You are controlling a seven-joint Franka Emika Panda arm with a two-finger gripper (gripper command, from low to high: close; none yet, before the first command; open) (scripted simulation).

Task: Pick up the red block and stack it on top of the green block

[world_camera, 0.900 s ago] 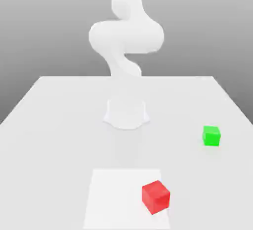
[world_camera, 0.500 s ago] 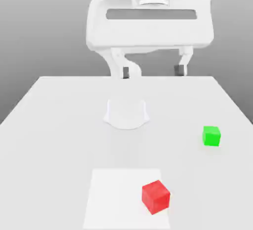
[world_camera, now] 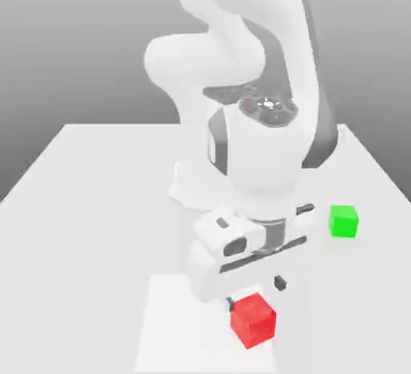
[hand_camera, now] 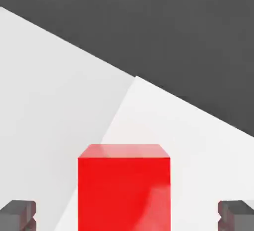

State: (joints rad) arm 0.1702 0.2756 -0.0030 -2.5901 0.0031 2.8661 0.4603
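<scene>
The red block (world_camera: 253, 320) rests on a pale square patch (world_camera: 181, 324) near the table's front edge. My gripper (world_camera: 255, 293) hangs just above and behind it, open, with one dark fingertip on each side. In the hand view the red block (hand_camera: 124, 188) sits centred between the two fingertips (hand_camera: 19, 214), with a wide gap to each, and my gripper (hand_camera: 127, 215) touches nothing. The green block (world_camera: 343, 221) stands alone on the table toward the exterior view's right, well apart from the red one.
The white table (world_camera: 88, 204) stretches out on both sides. The arm's base and bulky white links (world_camera: 257, 148) rise over the table's middle, behind the red block. The dark floor (hand_camera: 173, 36) lies beyond the table edge.
The hand has come down from high above the table's back to just over the red block. Neither block has moved.
</scene>
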